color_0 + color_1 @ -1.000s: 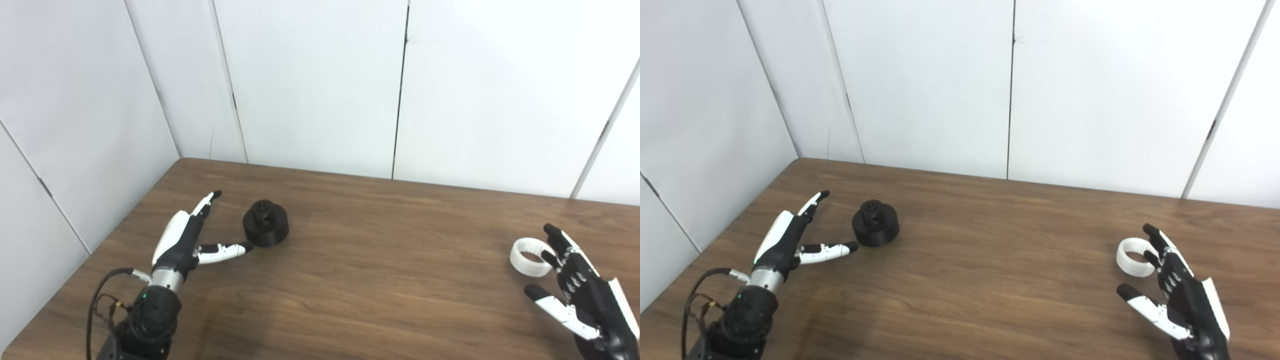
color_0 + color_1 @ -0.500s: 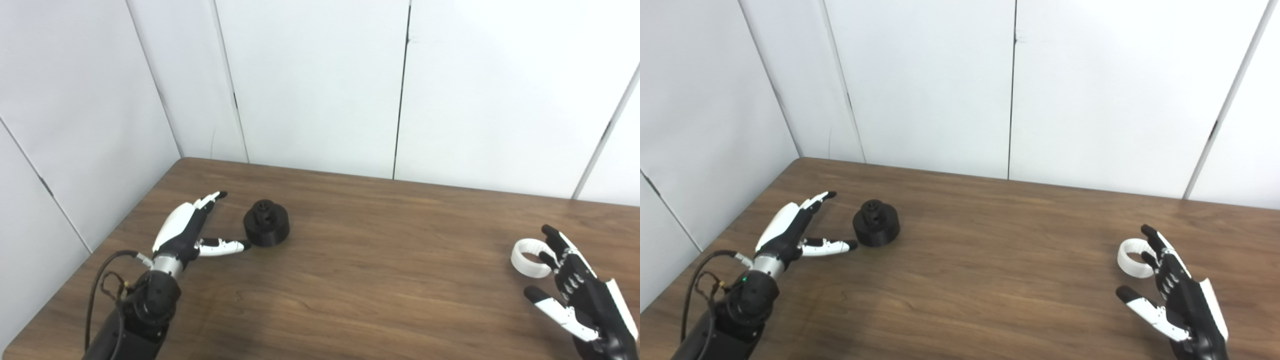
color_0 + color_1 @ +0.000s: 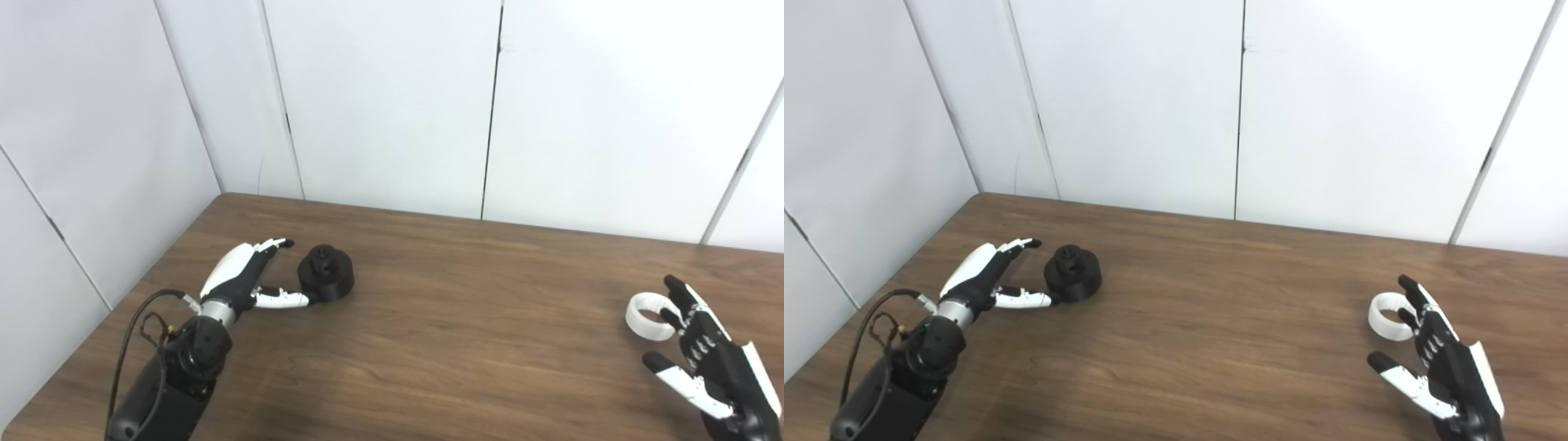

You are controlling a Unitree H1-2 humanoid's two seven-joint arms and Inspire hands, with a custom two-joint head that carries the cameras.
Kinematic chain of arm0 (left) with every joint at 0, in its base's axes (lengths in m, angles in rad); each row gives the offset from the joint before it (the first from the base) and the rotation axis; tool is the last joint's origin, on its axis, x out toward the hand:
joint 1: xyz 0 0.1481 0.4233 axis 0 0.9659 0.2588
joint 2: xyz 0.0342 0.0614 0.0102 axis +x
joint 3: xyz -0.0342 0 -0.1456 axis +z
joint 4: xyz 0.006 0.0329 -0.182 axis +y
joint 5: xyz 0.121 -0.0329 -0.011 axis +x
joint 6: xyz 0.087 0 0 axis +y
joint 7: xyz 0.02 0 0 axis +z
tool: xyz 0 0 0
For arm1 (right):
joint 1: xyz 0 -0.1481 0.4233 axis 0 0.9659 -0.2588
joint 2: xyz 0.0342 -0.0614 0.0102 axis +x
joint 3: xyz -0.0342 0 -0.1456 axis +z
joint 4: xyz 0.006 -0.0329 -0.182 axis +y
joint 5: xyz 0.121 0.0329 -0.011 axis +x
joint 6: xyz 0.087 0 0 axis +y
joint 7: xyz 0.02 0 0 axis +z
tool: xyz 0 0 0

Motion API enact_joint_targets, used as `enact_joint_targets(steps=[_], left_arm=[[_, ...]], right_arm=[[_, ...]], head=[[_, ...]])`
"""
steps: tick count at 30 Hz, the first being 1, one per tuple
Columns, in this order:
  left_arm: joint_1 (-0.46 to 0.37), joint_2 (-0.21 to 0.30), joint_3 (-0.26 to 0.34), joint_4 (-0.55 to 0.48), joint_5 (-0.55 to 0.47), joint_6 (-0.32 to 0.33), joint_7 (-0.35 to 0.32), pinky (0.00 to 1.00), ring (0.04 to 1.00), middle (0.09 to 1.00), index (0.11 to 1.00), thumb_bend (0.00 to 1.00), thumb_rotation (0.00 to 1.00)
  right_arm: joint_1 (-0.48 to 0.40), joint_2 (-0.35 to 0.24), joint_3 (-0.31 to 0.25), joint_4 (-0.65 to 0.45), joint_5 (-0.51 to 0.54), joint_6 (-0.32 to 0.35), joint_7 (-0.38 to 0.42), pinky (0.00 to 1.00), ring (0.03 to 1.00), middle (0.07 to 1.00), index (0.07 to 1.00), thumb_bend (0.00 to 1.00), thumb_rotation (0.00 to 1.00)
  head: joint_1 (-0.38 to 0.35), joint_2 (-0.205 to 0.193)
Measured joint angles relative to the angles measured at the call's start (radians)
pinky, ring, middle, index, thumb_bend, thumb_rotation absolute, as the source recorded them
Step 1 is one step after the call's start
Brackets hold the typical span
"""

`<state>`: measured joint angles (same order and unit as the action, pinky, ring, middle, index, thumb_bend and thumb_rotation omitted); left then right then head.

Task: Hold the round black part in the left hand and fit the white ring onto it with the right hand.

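Note:
The round black part (image 3: 326, 281) stands on the wooden table (image 3: 465, 331) at the left, a small knob on its top. My left hand (image 3: 248, 283) lies just left of it, open, with the thumb tip at the part's near side and the fingers spread beyond its far left. The white ring (image 3: 649, 315) lies flat on the table at the far right. My right hand (image 3: 704, 358) is open right beside the ring, its fingers (image 3: 1413, 296) reaching along the ring's right edge, thumb apart below it.
White wall panels (image 3: 392, 104) close off the table at the back and on the left. The table's left edge (image 3: 128, 288) runs close by my left arm, where a black cable (image 3: 131, 334) loops off the wrist.
My left hand has come down a little and edged toward the black part, its thumb still at the part's near side. The right hand and the ring have barely moved.

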<state>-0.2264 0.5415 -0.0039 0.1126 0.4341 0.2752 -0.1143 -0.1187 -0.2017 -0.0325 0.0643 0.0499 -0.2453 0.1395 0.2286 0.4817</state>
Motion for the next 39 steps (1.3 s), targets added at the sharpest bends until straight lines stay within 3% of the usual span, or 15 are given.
enact_joint_targets(steps=[6,15,28,33,39], left_arm=[[-0.044,0.002,-0.028,0.054,0.004,-0.004,-0.019,0.95,1.000,0.976,0.890,0.91,0.33],[-0.077,0.001,-0.070,0.120,0.005,-0.019,-0.023,0.95,1.000,0.971,0.895,0.94,0.37],[-0.091,0.001,-0.088,0.122,0.003,-0.014,-0.042,0.96,1.000,0.984,0.881,0.91,0.34],[-0.091,-0.002,-0.093,0.118,0.004,-0.013,-0.043,0.96,1.000,0.976,0.836,0.88,0.31],[-0.091,-0.006,-0.092,0.118,0.004,-0.021,-0.026,0.95,1.000,0.946,0.708,0.83,0.27]], right_arm=[[0.003,0.001,-0.001,-0.004,0.000,0.001,-0.003,0.93,0.979,0.955,0.913,0.91,0.50],[0.005,0.002,-0.001,-0.007,0.000,0.001,-0.008,0.93,0.987,0.961,0.919,0.89,0.50],[0.011,0.002,-0.003,-0.013,0.001,0.002,-0.015,0.94,0.993,0.961,0.919,0.92,0.50],[0.012,0.002,-0.005,-0.014,0.001,0.006,-0.016,0.94,0.993,0.961,0.921,0.92,0.51],[0.014,0.002,-0.005,-0.016,0.001,0.011,-0.016,0.93,0.989,0.958,0.917,0.91,0.51]], head=[[0.000,0.000],[-0.005,0.002],[-0.012,0.005],[-0.012,0.005],[-0.012,0.005]])
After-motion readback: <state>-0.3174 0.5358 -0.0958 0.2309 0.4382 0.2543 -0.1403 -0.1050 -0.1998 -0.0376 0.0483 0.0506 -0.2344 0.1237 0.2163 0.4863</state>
